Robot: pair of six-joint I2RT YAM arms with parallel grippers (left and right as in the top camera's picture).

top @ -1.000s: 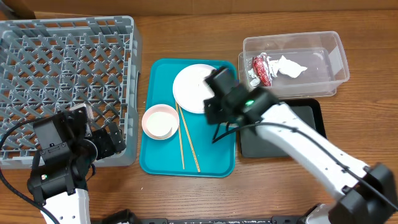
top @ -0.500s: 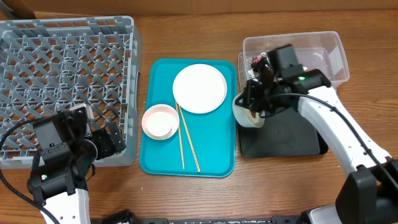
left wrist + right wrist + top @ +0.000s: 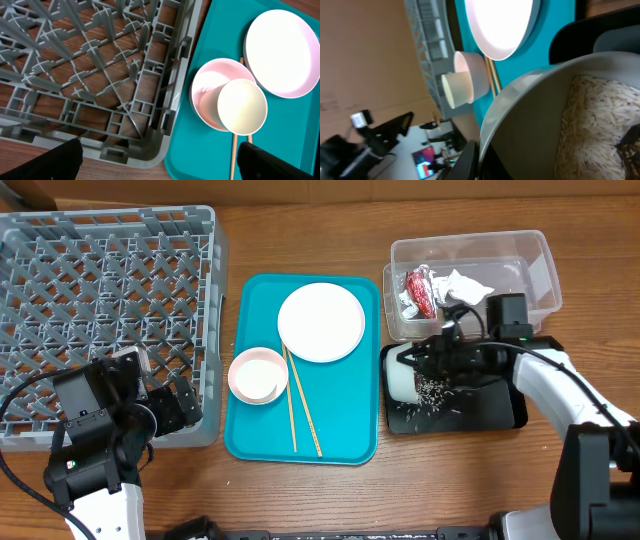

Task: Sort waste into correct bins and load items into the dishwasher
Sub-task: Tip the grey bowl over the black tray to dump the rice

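So the right gripper (image 3: pixel 427 363) is clamped onto the rim of the white bowl (image 3: pixel 400 378), which is tipped on its side over the left end of the black tray (image 3: pixel 495 408), mouth facing into the tray. A scatter of loose white rice (image 3: pixel 435 392) lies on the tray's flat matte floor just beside the bowl. The right wrist view shows plenty more long grains clinging to the bowl's smooth curved inner wall, plus a dark brown lump (image 3: pixel 631 145) at the edge of that picture. On the far side of the black tray is the tub (image 3: pixel 540 260), clear plastic with rounded corners, holding the shiny red wrapper (image 3: pixel 420 290) and the crumpled white napkin (image 3: pixel 466 288) side by side. The teal tray (image 3: pixel 350 430) sits mid-way along the wood-grain surface (image 3: pixel 300 230). It has the round white plate (image 3: pixel 321 322) at its far end and the pink bowl (image 3: pixel 252 376) at its left edge with the small cup (image 3: pixel 242 106) sitting in it. 2 thin wooden chopsticks (image 3: pixel 293 415) are splayed in a narrow V just right of the pink bowl. The rack (image 3: pixel 100 280), grey plastic with a lattice floor and low walls, takes up the left side. The left gripper (image 3: pixel 160 162) hangs over the rack's near right corner, fingers spread wide, grasping nothing.
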